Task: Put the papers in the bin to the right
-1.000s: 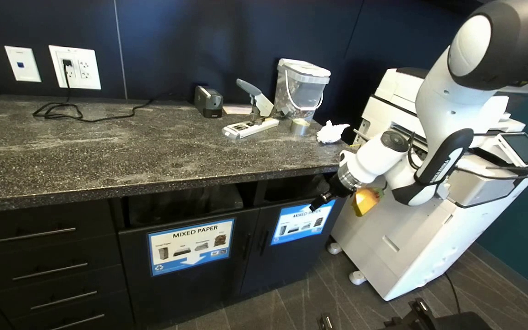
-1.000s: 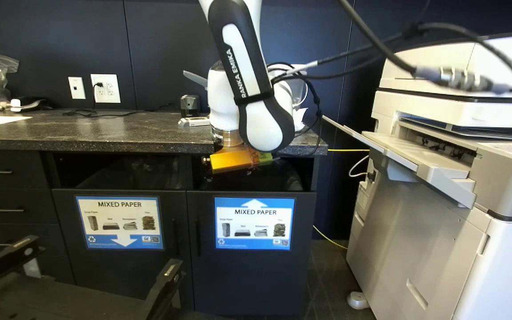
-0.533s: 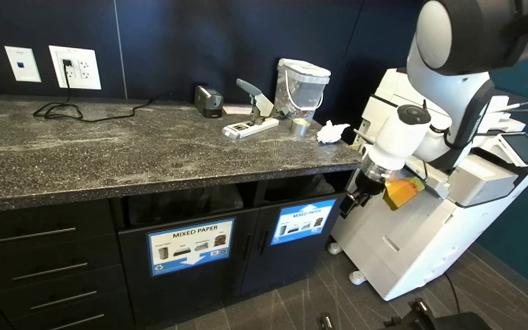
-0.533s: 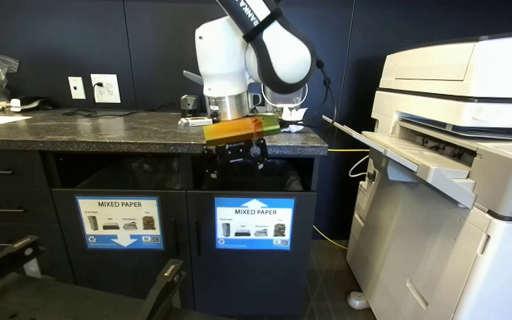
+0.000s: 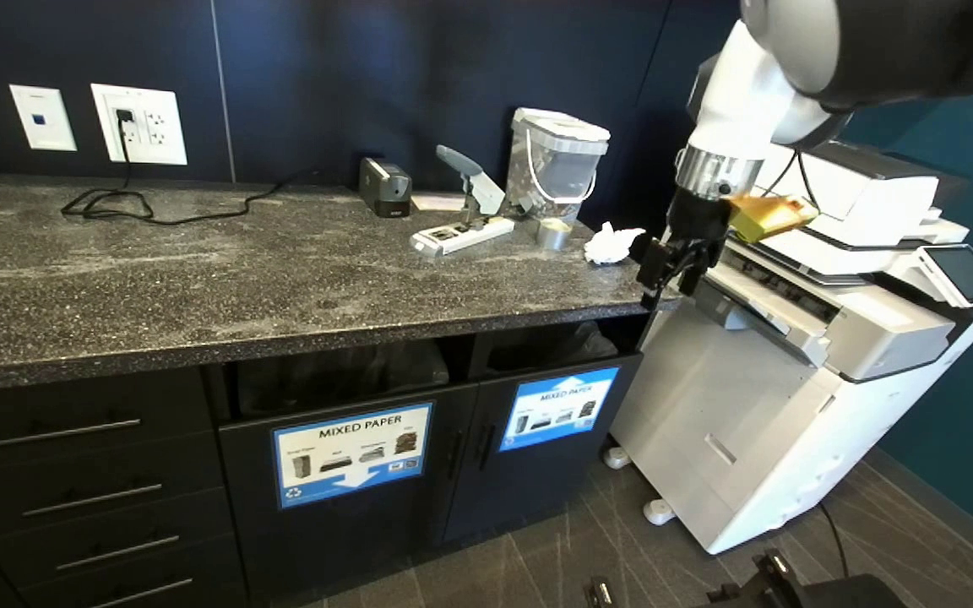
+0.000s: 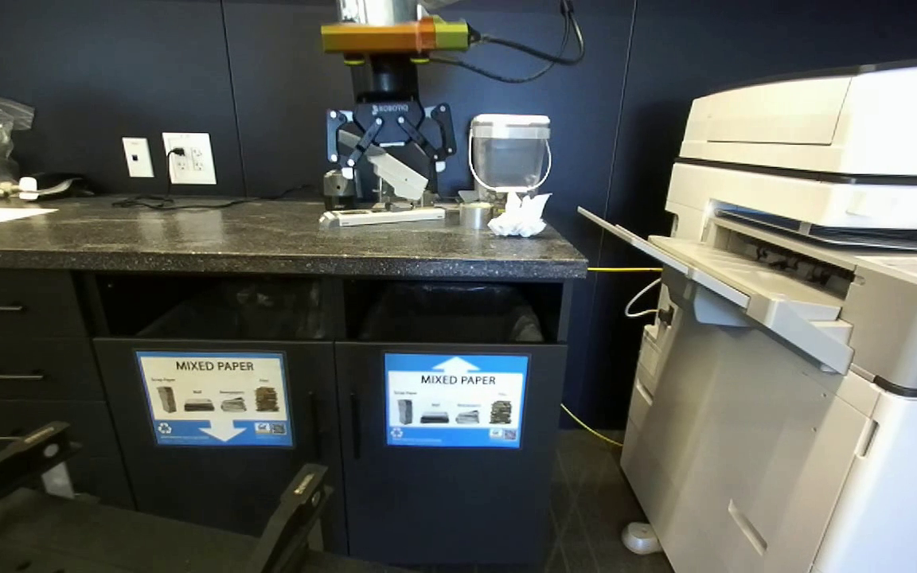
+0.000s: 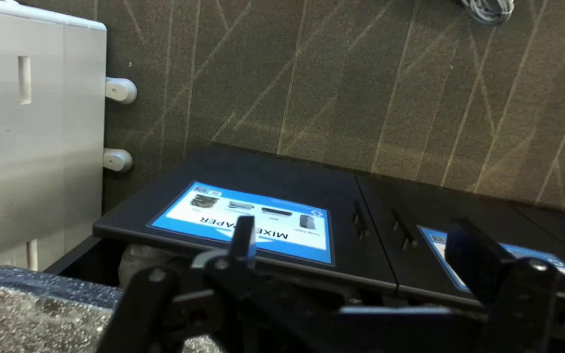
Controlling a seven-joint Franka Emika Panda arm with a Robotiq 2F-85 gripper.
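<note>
One crumpled white paper wad (image 5: 611,245) (image 6: 520,216) lies on the counter near its right end; in an exterior view it shows in front of the clear bucket. Only this wad is visible. The bin is the dark cabinet front (image 6: 458,485) with the blue-topped label (image 6: 456,400); its slot above holds a dark liner. Its front also shows in the wrist view (image 7: 282,171), upside down. My gripper (image 6: 393,170) is open, empty and pointing down, raised above counter level; in an exterior view (image 5: 670,294) it appears just right of the wad, not touching it.
The second bin (image 6: 216,477) with the white-topped label stands to the left. A stapler (image 6: 383,216), a small tin (image 6: 475,215) and the clear bucket (image 6: 510,151) sit on the counter (image 6: 228,239). The big printer (image 6: 777,358) stands to the right.
My gripper has risen from in front of the right bin's slot to above the counter. It has turned to point downward. The wad on the counter has not moved.
</note>
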